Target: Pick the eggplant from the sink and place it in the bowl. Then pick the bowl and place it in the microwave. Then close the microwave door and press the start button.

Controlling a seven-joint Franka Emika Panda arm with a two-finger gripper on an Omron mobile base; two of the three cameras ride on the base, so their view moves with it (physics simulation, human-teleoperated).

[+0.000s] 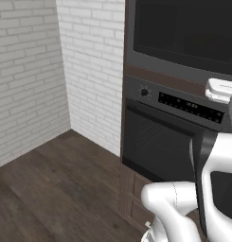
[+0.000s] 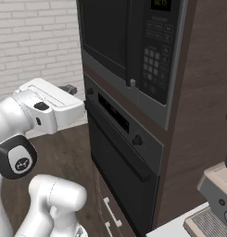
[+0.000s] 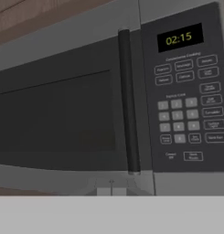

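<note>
- One closed microwave door (image 3: 58, 114) faced the hand, its vertical handle (image 3: 127, 100) just left of the keypad (image 3: 189, 109).
- Gripper (image 2: 68, 89): fingers together, holding nothing, well short of the microwave (image 2: 133, 46).
- Start button: judged up and right of the fingertips; its label was too blurred to pick out.

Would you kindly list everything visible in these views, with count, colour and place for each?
microwave: one, dark grey, built in above the oven
microwave door: one, dark, closed
keypad: one, dark grey, right of the door, clock lit
oven: one, black, below the microwave
oven knobs: two, black, on the oven panel's left and right
coffee machine: one, grey, lower right on the counter
brick wall: white, left
floor: dark wood
gripper: one, dark tips, shut, before the oven
</note>
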